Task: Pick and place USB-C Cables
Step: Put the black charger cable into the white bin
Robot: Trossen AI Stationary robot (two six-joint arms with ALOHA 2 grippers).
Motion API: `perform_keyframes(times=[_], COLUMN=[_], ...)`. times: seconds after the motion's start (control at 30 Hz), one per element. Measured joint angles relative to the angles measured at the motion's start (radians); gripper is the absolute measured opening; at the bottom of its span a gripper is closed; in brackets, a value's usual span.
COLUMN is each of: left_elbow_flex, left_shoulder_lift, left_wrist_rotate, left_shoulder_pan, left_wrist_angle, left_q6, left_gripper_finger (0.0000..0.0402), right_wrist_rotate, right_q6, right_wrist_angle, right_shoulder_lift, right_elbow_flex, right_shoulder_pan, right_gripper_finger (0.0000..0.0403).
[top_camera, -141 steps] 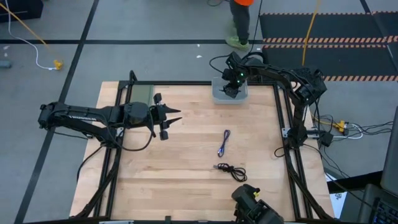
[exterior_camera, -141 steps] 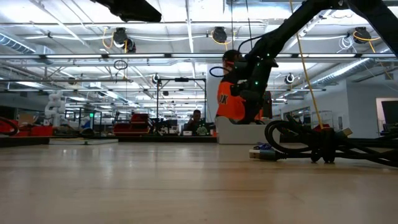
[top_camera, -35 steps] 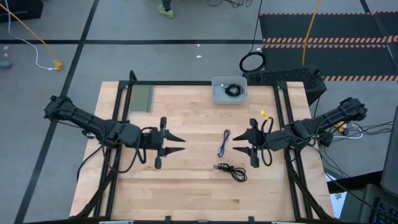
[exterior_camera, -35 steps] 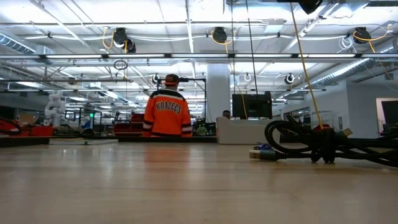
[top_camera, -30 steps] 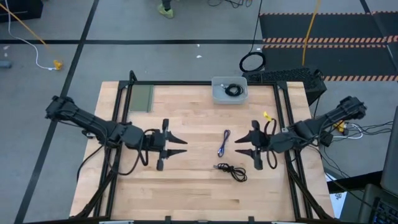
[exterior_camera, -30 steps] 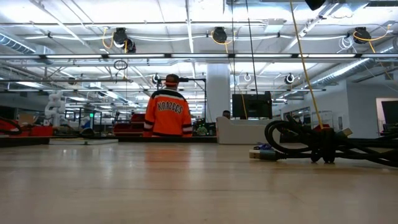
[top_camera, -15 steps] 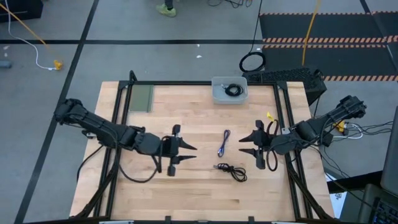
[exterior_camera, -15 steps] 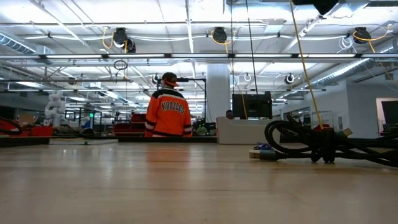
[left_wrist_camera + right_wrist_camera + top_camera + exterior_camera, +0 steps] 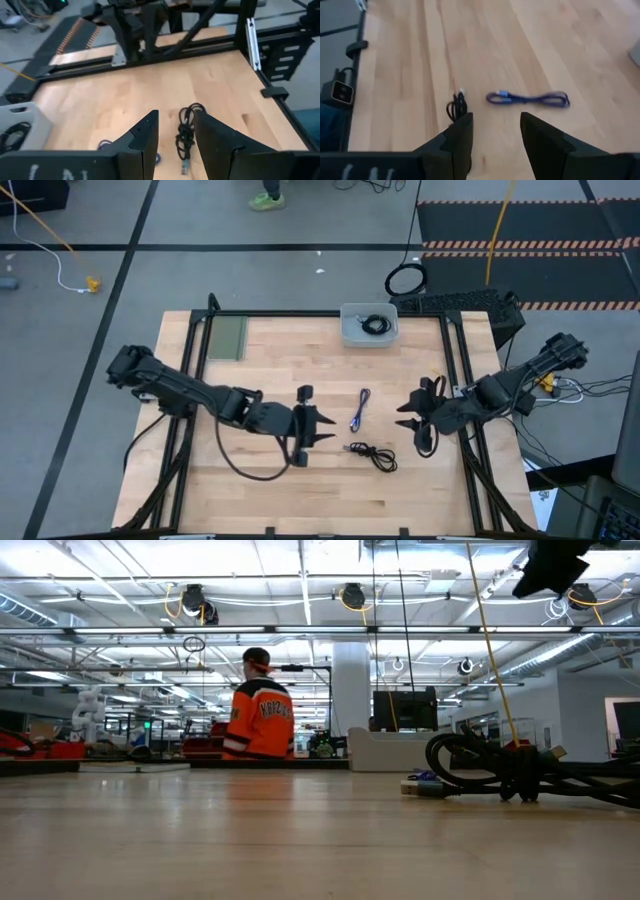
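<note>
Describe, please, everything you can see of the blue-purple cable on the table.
The blue-purple cable is thin and folded into a narrow, nearly straight strand, with a lighter blue plug at one end in the right wrist view. It lies flat on the bare wooden table, near the middle, between the left hand and right hand, both open. Nothing touches it; the black coiled cable lies apart from it.

Grey floor (image 9: pixel 250 270), striped hazard mats (image 9: pixel 520 245)

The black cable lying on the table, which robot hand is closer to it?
Left. The left gripper hovers high to one side of the black cable, fingers open toward it. The right gripper hovers a bit farther off, on the cable's other side.
</note>
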Motion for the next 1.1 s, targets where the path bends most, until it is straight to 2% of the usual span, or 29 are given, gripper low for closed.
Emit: perform_keyframes(times=[0.13,0.27,0.43,0.6,1.1], left_elbow_flex=[0.018,0.022,0.022,0.022,0.022], left_shoulder_lift=[0.041,0.058,0.059,0.059,0.059], left_wrist_rotate=[0.061,0.114,0.135,0.138,0.164], left_shoulder_pan=[0.017,0.034,0.055,0.075,0.123], left_wrist_angle=[-0.017,-0.013,-0.034,-0.056,-0.068], left_q6=[-0.003,-0.003,-0.003,0.009,0.026], left_gripper_finger=[0.0127,0.0127,0.0127,0.0127,0.0127], right_wrist_rotate=[-0.002,-0.069,-0.105,-0.115,-0.391], right_q6=[0.073,0.152,0.215,0.151,-0.018], right_wrist_angle=[-0.021,-0.018,0.006,0.121,0.328], right_shoulder_lift=[0.0,0.002,0.003,0.042,0.337], right_elbow_flex=[-0.019,-0.052,-0.105,-0.141,-0.142], right_shoulder_pan=[0.025,0.045,0.057,0.025,-0.115], right_gripper_finger=[0.0157,0.0157,0.0157,0.0157,0.0157])
